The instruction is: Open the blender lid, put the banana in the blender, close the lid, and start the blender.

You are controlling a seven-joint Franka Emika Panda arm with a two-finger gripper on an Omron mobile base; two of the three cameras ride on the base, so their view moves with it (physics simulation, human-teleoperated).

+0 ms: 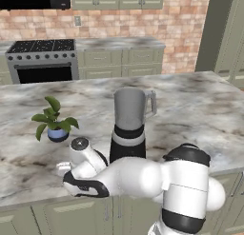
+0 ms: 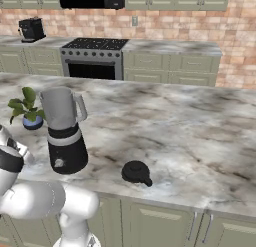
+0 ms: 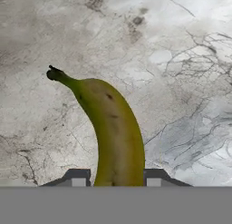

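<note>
Lying flat on the marble counter (image 3: 181, 60), the banana (image 3: 113, 132) runs lengthwise away from the gripper (image 3: 113, 180), dark stem end farthest. Its skin is yellow-green with small brown specks. The fingertips (image 3: 78, 177) stand spread on both sides of it. The blender (image 2: 64, 131) jar is uncovered; the lid (image 2: 136, 172) rests right of it.

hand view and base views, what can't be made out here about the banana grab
- Hand view: banana lower end, cut off by the bottom edge between the gripper fingertips; contact unclear.
- Left base view: the arm's own body hides the banana.
- Right base view: blender jar contents, too murky.
</note>
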